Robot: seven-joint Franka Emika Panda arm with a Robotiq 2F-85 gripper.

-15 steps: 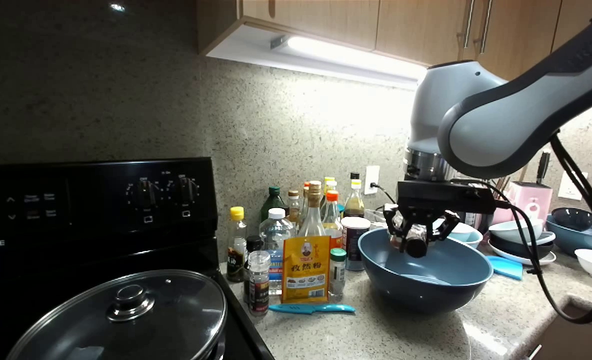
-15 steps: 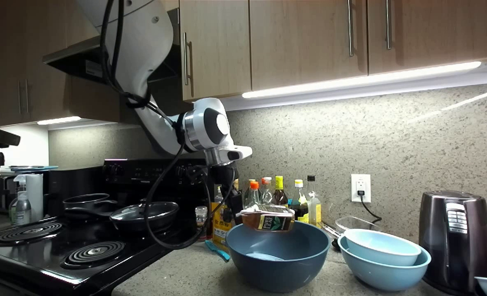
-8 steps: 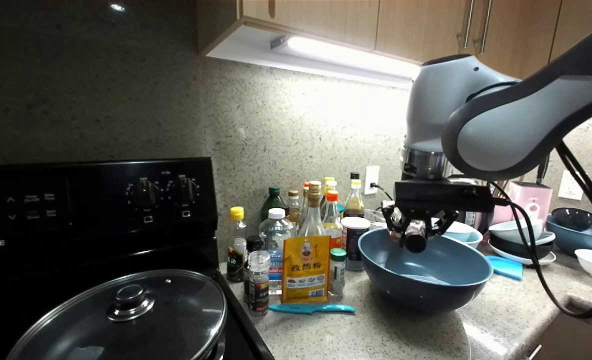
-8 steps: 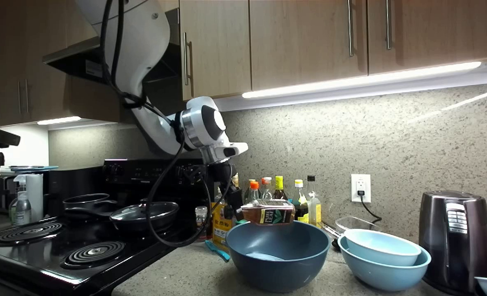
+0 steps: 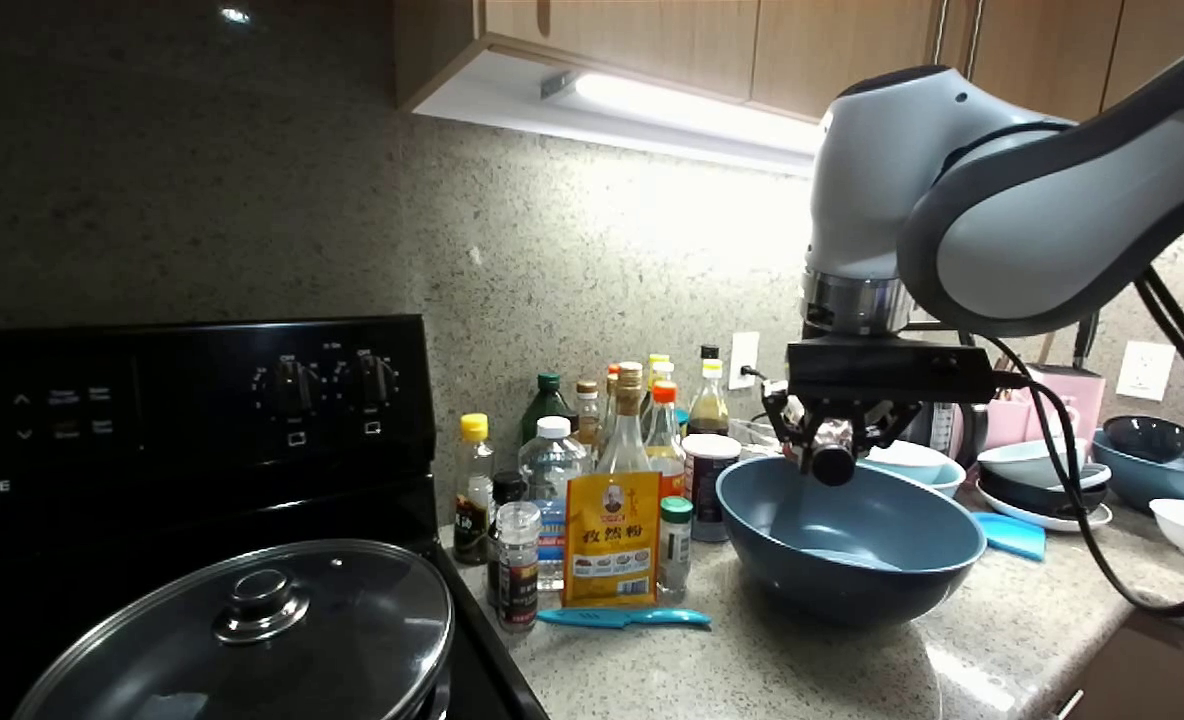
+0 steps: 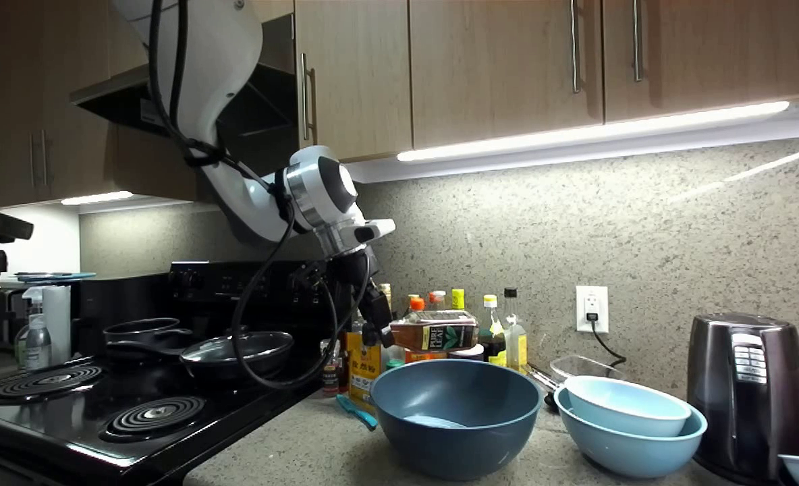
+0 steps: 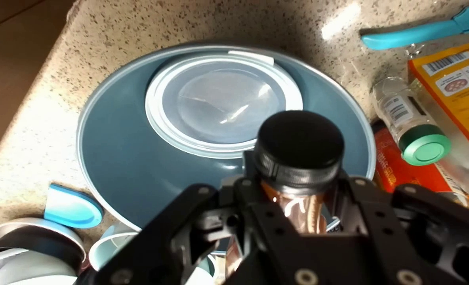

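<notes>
The jaws pinch the bottle [image 6: 434, 333] just under its cap [image 7: 300, 138], and it is nearly level, higher than the bowl [image 6: 457, 442], at 12 o'clock from it in an exterior view, while in the wrist view the knife [image 7: 420, 36] lies on the worktop [image 7: 139, 25] at 2 o'clock from this bowl.

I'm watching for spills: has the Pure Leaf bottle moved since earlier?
Yes, upward: in an exterior view, the Pure Leaf bottle now shows above the dark blue bowl.
</notes>
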